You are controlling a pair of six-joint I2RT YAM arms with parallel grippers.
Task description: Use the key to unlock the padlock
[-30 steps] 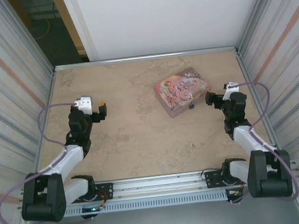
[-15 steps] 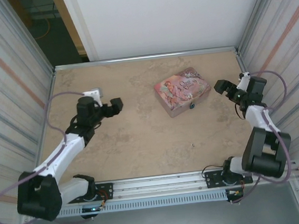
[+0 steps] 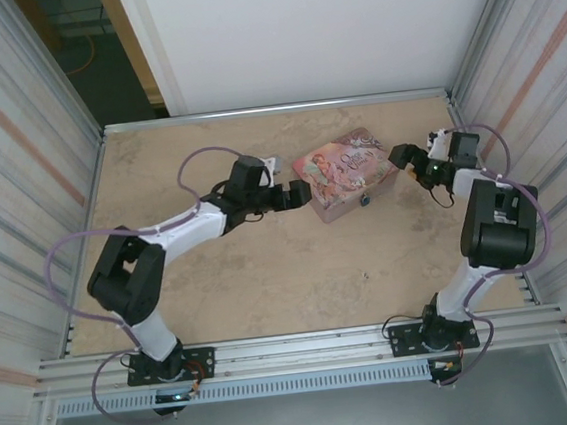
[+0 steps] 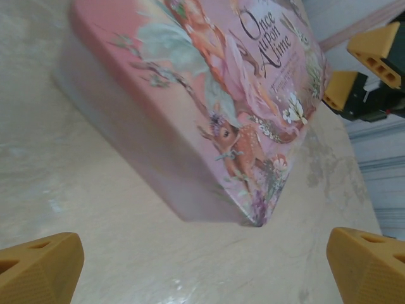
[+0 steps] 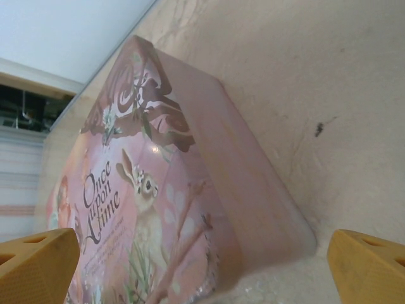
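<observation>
The left pincer (image 3: pixel 304 194) is standing wide open and gripping nothing, its yellow fingertips (image 4: pixel 41 269) spreading low over the tabletop (image 3: pixel 220 279) just beside the left end of the pink illustrated tin (image 3: pixel 345 173). The right pincer (image 3: pixel 402 157) is likewise gaping wide and holding nothing, facing the tin's right end from close by. In the left wrist view the tin (image 4: pixel 209 95) is lying flat between the two pincers, with the right pincer's fingertips (image 4: pixel 373 50) showing beyond its far corner. The padlock (image 3: pixel 365 202), a tiny blue-teal dot, is sitting against the tin's near side wall toward its right corner, apart from both pincers.
</observation>
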